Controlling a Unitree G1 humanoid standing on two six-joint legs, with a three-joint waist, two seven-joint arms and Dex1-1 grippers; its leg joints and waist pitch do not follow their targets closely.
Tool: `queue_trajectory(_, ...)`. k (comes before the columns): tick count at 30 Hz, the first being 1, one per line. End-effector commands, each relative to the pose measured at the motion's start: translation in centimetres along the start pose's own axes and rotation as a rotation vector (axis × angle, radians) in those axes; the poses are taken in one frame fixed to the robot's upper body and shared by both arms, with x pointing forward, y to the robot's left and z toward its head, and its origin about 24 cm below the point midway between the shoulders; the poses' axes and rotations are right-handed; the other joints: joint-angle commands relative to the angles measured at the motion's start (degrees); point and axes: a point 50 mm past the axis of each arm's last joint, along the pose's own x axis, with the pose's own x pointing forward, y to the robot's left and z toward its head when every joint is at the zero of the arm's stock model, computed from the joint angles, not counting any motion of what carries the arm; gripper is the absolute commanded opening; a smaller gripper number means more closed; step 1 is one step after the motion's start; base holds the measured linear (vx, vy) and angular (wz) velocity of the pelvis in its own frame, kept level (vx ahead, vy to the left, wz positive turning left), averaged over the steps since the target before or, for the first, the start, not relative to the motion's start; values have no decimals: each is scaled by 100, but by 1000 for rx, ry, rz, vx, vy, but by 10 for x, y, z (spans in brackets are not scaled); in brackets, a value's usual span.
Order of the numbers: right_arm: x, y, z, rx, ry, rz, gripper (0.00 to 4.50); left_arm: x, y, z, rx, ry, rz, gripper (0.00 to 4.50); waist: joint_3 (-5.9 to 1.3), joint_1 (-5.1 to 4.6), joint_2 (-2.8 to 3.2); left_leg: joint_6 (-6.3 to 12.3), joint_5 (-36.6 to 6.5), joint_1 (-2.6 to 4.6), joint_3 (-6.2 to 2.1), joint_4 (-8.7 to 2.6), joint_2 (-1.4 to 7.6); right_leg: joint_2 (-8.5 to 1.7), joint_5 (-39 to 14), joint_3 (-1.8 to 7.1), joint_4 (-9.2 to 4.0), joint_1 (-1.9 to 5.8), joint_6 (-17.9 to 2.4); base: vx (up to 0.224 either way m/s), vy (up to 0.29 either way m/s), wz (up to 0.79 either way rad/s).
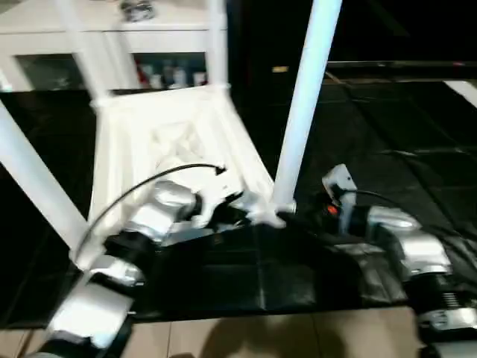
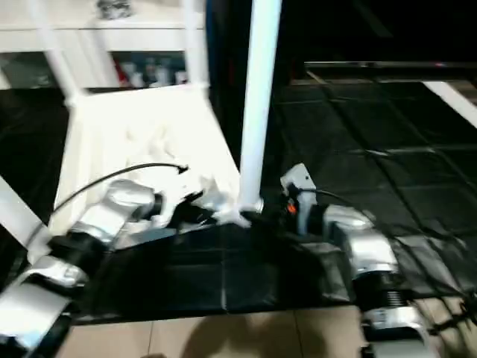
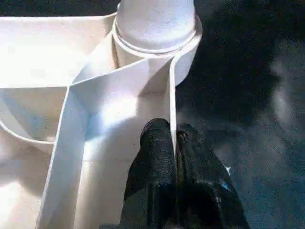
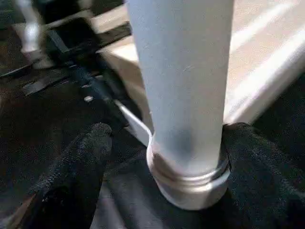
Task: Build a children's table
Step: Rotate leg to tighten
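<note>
White cabinet (image 1: 112,37), maybe bottles inside, behind table (image 1: 171,142).

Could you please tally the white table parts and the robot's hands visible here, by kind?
White legs: 4
White table top: 1
Black robot hands: 2 (left hand, right hand)
Total: 7

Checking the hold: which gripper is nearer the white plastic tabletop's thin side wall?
Left. The left gripper pinches that wall; the right gripper straddles the leg beside it.
</note>
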Motion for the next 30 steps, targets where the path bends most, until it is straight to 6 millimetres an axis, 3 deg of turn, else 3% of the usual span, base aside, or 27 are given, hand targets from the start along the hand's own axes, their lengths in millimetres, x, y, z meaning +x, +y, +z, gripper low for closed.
queue_trajectory(1,1,3,8,-56,16,87,392,5,-7,15,103,-25,-118,0,-409,12,-41,574,-650,2,-9,-314,176,-410,-816,310,-386,356,-1218,0,0,0)
queue_trajectory(5,-2,5,9,-99,74,189,392,0,-8,10,159,39,-182,0,-412,97,-28,551,-656,11,-7,-307,189,-419,-618,313,-352,344,-1318,0,0,0)
queue_trajectory(10,2,7,10,-89,91,279,392,-3,-11,7,202,76,-261,0,-400,136,-57,457,-769,5,-10,-317,182,-443,-977,314,-384,356,-1227,0,0,0)
queue_trajectory(11,3,7,10,-91,93,286,364,-3,-11,7,204,78,-267,0,-404,137,-52,450,-770,6,-10,-317,183,-446,-988,314,-381,354,-1228,0,0,0)
queue_trajectory(13,6,8,10,-92,97,312,364,-4,-12,7,217,88,-291,0,-404,136,-55,429,-737,-1,-11,-316,182,-444,-1004,315,-379,357,-1207,0,0,0)
queue_trajectory(30,8,9,7,-80,129,399,228,-5,-11,6,220,90,-310,0,-405,132,-65,422,-734,-5,-12,-307,179,-434,-1124,310,-379,354,-1164,0,0,0)
